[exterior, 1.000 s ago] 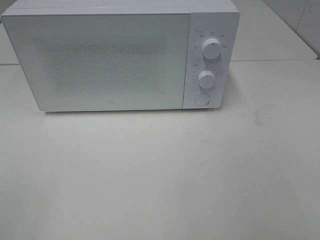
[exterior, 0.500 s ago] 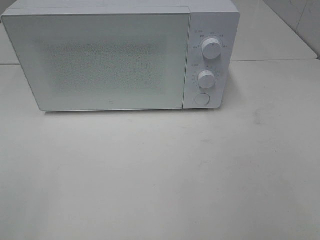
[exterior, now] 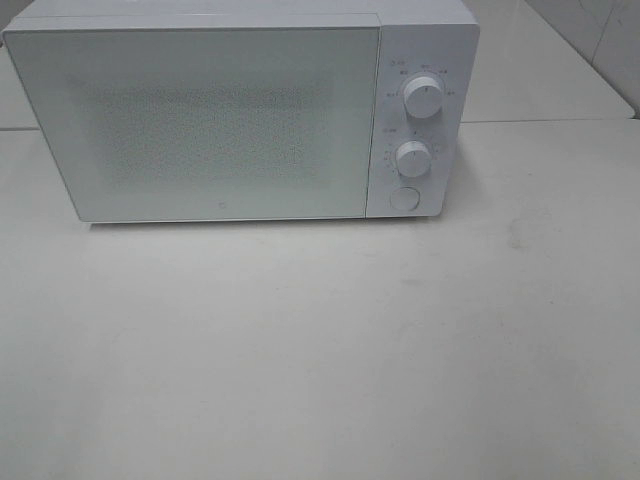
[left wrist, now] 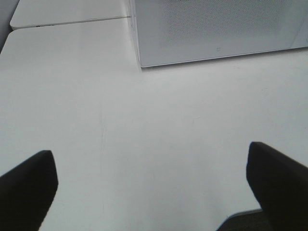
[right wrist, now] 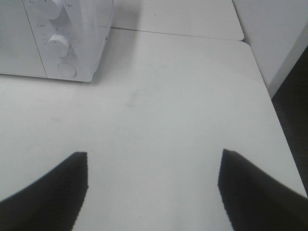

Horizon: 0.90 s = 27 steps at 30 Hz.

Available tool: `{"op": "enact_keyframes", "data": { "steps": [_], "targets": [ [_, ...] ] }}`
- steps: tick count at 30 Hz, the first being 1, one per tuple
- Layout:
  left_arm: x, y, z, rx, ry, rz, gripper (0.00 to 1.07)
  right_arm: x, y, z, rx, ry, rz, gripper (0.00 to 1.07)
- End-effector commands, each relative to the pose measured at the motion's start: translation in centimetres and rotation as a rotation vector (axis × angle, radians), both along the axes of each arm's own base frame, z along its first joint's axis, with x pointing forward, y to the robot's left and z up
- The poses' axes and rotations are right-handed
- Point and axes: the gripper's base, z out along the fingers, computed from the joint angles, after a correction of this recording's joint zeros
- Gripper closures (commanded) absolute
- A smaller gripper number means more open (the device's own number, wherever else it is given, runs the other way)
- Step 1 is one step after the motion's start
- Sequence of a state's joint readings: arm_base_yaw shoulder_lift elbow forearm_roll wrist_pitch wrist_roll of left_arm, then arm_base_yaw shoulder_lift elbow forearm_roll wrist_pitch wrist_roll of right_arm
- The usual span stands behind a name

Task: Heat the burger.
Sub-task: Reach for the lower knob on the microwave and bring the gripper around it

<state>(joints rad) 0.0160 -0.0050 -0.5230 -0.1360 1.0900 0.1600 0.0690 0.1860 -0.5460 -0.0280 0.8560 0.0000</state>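
The burger is out of view in every frame. A white microwave (exterior: 240, 110) stands at the back of the table (exterior: 320, 350) with its door shut; two knobs (exterior: 423, 97) and a round button (exterior: 403, 198) sit on its right panel. Neither arm shows in the high view. My left gripper (left wrist: 151, 178) hovers open over bare table, in front of the microwave's (left wrist: 216, 29) left corner. My right gripper (right wrist: 154, 187) is open too, with nothing between its dark fingers (right wrist: 53, 187), in front and to the right of the microwave's control panel (right wrist: 60, 43).
A seam (exterior: 545, 121) runs where a second table joins at the back. The table's right edge (right wrist: 269, 110) drops to a dark floor in the right wrist view, beside a white wall (right wrist: 274, 33).
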Motion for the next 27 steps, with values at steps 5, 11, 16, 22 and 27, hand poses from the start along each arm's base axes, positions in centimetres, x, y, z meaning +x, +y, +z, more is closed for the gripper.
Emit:
{"op": "enact_keyframes", "data": {
  "steps": [5, 11, 16, 22, 27],
  "targets": [
    [-0.3, -0.1, 0.0, -0.012, -0.032, 0.004, 0.06, 3.2, 0.2, 1.3, -0.002, -0.066, -0.005, 0.35],
    [-0.3, -0.1, 0.0, -0.012, -0.032, 0.004, 0.06, 6.1, 0.4, 1.5, -0.002, -0.071, -0.001, 0.35],
    [-0.3, -0.1, 0.0, -0.012, -0.032, 0.004, 0.06, 9.0, 0.6, 1.0, 0.0, -0.045, 0.0, 0.35],
    [-0.3, -0.1, 0.0, -0.012, -0.032, 0.004, 0.06, 11.7, 0.8, 0.3, 0.009, -0.036, -0.001, 0.35],
    [-0.3, -0.1, 0.0, -0.012, -0.032, 0.004, 0.06, 13.7, 0.9, -0.3, 0.009, -0.042, 0.002, 0.35]
  ]
}}
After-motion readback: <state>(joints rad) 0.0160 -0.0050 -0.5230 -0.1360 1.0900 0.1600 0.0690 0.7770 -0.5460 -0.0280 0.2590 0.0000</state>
